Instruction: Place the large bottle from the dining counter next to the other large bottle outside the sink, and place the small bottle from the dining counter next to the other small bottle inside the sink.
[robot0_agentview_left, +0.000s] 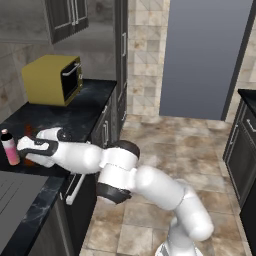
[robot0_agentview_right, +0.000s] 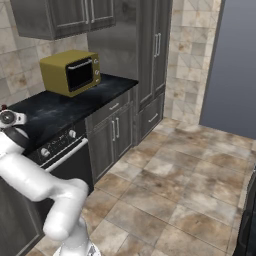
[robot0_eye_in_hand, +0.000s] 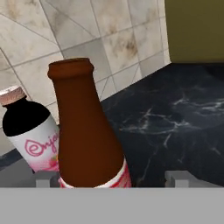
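Brown bottle (robot0_eye_in_hand: 87, 131): stands upright on the black counter (robot0_eye_in_hand: 175, 113), close in front of the hand camera, red label around its middle; from the left base view its neck shows just behind the hand (robot0_agentview_left: 28, 131).
Pink bottle (robot0_eye_in_hand: 33, 131): upright just beside the brown one, on its left as the hand camera sees it; whether the two touch cannot be told. In the left base view it stands near the counter's edge (robot0_agentview_left: 9, 146), close to the sink (robot0_agentview_left: 20, 187).
Gripper (robot0_eye_in_hand: 113, 177): spread wide, one finger tip (robot0_eye_in_hand: 46, 178) on each side of the brown bottle's lower body, neither visibly pressing it. Judged let go, not pinching.
Large-bottle step: judged done in substance; the brown bottle sits by its pink partner, outside the basin.
Remaining on this step: draw the hand back without tipping either bottle; clearance is tight.
Small-bottle step: nothing of it in view; judged wholly outstanding, including the trip to the dining counter.
Surroundings: yellow microwave (robot0_agentview_left: 52, 79) further along the same counter, well apart from the bottles.
Overall progress: roughly half, on this evidence.
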